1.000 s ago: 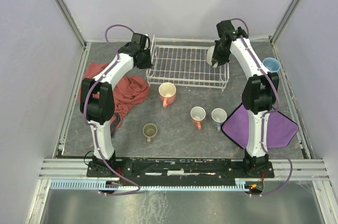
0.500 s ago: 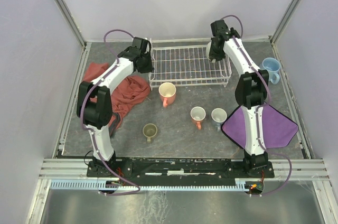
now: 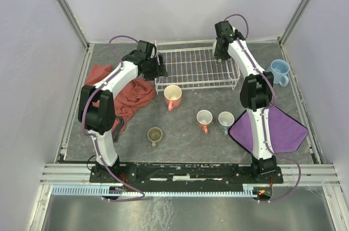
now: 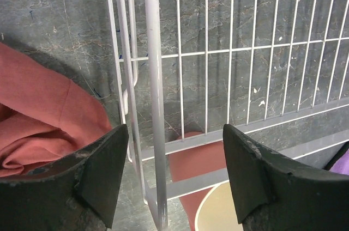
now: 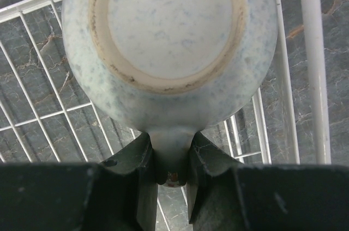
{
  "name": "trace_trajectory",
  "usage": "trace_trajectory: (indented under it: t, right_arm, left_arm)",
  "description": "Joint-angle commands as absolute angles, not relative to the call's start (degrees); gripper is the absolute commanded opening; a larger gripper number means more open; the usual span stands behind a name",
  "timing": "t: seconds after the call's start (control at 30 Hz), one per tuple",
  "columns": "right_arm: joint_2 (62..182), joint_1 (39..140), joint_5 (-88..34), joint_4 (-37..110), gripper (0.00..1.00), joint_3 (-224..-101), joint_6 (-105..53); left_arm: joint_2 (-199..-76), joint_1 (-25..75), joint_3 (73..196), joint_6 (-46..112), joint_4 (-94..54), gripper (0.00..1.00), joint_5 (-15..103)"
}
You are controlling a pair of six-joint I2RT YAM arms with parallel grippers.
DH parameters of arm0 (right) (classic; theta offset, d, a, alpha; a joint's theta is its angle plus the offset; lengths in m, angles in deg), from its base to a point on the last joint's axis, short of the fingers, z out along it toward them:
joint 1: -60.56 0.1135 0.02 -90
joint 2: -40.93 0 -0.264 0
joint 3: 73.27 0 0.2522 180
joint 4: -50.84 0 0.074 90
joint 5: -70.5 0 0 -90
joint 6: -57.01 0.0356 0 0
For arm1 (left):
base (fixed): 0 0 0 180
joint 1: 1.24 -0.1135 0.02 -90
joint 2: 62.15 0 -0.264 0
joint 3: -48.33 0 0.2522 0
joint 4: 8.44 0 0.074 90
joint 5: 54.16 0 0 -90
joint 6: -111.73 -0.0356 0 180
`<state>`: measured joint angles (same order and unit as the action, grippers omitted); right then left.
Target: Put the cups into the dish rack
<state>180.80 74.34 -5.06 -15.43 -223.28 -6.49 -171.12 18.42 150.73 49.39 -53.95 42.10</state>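
Observation:
My right gripper (image 5: 170, 154) is shut on the handle of a cream speckled cup (image 5: 169, 35), whose bottom faces the camera. It hangs over the far right corner of the white wire dish rack (image 3: 196, 67). My left gripper (image 4: 174, 130) stands open astride the rack's left end rim (image 4: 154, 105), touching nothing. On the table in front of the rack stand a salmon-orange cup (image 3: 173, 96), a white-and-orange cup (image 3: 204, 117), a grey-blue cup (image 3: 226, 119) and an olive-green cup (image 3: 155, 134). A light blue cup (image 3: 280, 70) stands right of the rack.
A red cloth (image 3: 128, 92) lies bunched left of the rack, under the left arm. A purple cloth (image 3: 270, 127) lies at the right, by the right arm's base. Frame posts and walls close in the table.
My left gripper has opened off the rack's left end, and the rack has shifted slightly right. The right arm carried the cream cup back toward the rack's far right corner.

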Motion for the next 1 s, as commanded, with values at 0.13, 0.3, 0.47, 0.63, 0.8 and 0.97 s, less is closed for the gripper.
trace_trajectory:
  t: [0.13,0.3,0.47,0.63,0.8,0.97]
  right_arm:
    - [183.6,76.1,-2.9,-12.1,0.01,-226.1,-6.2]
    - [184.8,76.3,-1.9,-12.0,0.01,-226.2,-5.6]
    - [185.5,76.4,-1.7,-12.3,0.05,-225.8,-5.6]
    - [184.1,76.8,-0.8,-11.6,0.28,-222.9,-5.8]
    - [181.9,76.9,-0.2,-10.3,0.43,-219.5,-6.6]
    - [179.8,77.0,-0.7,-9.4,0.52,-215.7,-6.6]
  left_arm:
    - [-169.1,18.5,152.5,49.5,-53.7,0.77,44.1]
    - [-168.8,18.5,153.1,48.5,-53.7,0.77,43.7]
    - [-168.8,18.5,153.3,48.2,-53.7,0.79,43.7]
    - [-169.5,18.3,154.0,48.1,-53.5,0.8,43.8]
    - [-170.1,18.3,154.7,47.9,-53.2,0.81,43.9]
    - [-169.7,18.2,155.0,47.1,-52.9,0.84,43.7]
